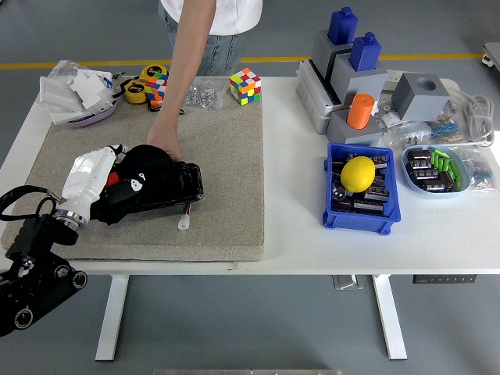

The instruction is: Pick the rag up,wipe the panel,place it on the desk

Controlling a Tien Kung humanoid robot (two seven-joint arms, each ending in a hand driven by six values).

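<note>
Beige mat (226, 156) covers the left half of the white table (297, 250). Rubik's cube (244, 85) at mat's far edge; blue bin (359, 209) with yellow ball (358, 173) well to the right. Person's hand (166, 144) presses on the far edge of the black panel (168, 186), close to the work. Black rag (141, 168) lies bunched on the panel's left end, under the left hand (105, 178), whose fingers curl into the cloth, gripping it.
</note>
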